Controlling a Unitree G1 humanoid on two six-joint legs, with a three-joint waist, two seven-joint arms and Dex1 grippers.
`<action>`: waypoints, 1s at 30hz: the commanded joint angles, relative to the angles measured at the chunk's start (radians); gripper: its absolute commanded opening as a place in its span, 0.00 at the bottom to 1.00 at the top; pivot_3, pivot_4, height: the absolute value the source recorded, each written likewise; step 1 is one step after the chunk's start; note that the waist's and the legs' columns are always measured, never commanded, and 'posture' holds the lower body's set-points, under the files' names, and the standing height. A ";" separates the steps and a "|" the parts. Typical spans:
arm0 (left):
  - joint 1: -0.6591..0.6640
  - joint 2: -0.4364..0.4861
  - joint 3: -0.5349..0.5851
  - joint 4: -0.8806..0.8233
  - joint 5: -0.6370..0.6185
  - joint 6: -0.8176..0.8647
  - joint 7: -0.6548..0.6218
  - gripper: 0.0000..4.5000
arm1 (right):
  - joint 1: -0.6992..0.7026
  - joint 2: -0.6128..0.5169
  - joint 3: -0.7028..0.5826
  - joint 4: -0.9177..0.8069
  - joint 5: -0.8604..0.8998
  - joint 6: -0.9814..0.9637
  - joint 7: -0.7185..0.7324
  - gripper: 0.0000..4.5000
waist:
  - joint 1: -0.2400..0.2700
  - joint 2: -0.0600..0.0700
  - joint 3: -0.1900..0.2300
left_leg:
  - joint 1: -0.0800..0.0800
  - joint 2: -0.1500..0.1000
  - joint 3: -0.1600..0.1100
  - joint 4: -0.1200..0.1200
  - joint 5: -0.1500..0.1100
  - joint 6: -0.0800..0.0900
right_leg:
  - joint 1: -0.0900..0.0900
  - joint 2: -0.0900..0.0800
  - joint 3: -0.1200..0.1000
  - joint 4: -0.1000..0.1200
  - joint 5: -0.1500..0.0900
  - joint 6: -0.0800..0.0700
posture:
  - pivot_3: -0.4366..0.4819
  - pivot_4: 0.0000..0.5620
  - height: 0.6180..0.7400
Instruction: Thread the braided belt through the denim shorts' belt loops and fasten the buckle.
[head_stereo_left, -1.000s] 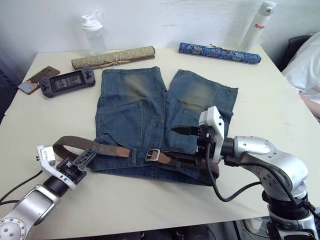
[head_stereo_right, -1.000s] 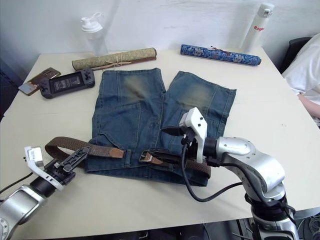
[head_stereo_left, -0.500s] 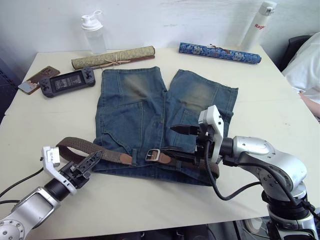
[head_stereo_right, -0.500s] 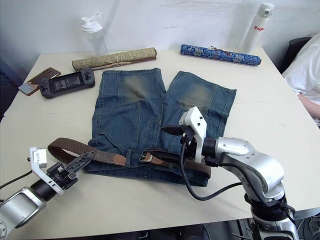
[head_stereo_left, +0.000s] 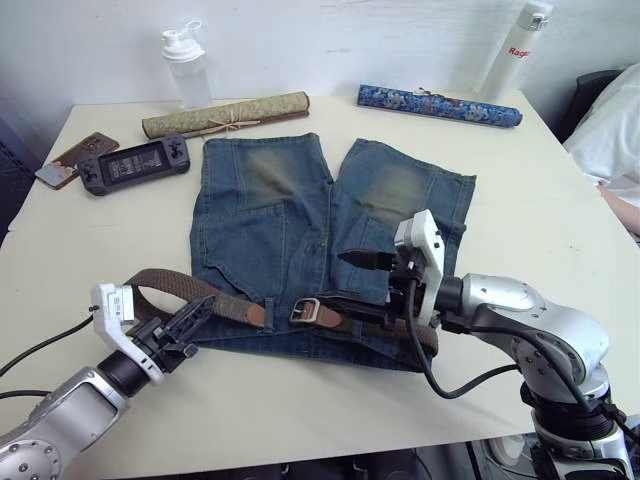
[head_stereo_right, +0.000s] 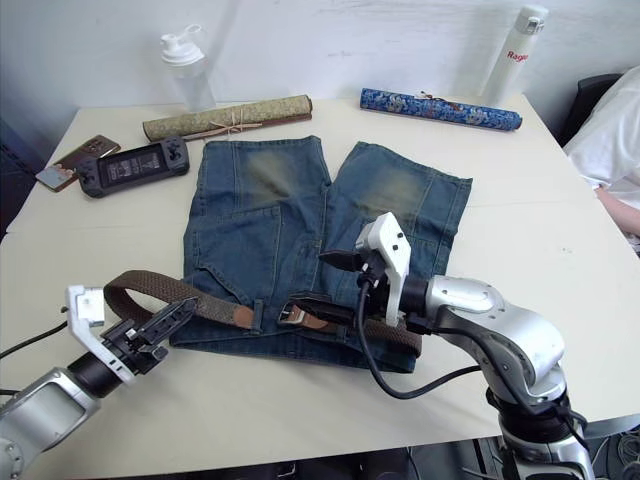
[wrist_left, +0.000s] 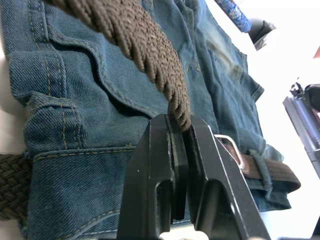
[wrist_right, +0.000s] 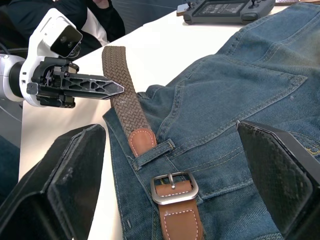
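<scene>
Left gripper (wrist_left: 179, 131) pinches belt (wrist_right: 123, 95); right gripper (wrist_right: 170, 165) wide open, empty. Feed tip (wrist_right: 141, 141) straight under loop (wrist_right: 154, 152) toward buckle (wrist_right: 174, 188), avoiding twist.

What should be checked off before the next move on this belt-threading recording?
1. Left claw shut on the dark-brown braided belt: ok.
2. Right claw open, over the waistband: ok.
3. Faded blue denim shorts lying flat on the table: ok.
4. Belt's tan leather tip at the narrow denim belt loop: ok; fully through it: cannot tell.
5. Tip fed into the square silver metal buckle: not ok, they lie apart.
</scene>
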 joint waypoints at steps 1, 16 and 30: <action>-0.006 -0.045 -0.047 -0.015 0.038 -0.021 0.018 0.00 | -0.017 0.004 -0.015 -0.040 0.030 -0.011 -0.013 0.98 | 0.000 0.000 0.000 | 0.000 0.000 0.000 0.000 0.000 0.000 | 0.000 0.000 0.000 0.000 0.000 0.000 | 0.48 0.27 0.82; -0.107 -0.145 -0.209 0.096 0.178 0.022 0.008 0.00 | -0.004 -0.023 -0.017 -0.053 0.053 -0.005 -0.048 0.98 | 0.006 0.000 0.000 | 0.000 -0.001 0.000 0.001 0.001 0.002 | 0.000 0.000 0.000 0.000 0.001 0.002 | 0.48 0.27 0.82; -0.288 0.018 -0.340 0.196 0.433 0.062 -0.341 0.00 | 0.075 -0.123 0.177 -0.059 -0.221 -0.187 0.028 0.98 | 0.025 0.000 0.000 | -0.001 -0.002 0.001 0.000 0.001 0.001 | 0.000 0.000 0.000 -0.001 0.002 0.003 | 0.48 0.27 0.82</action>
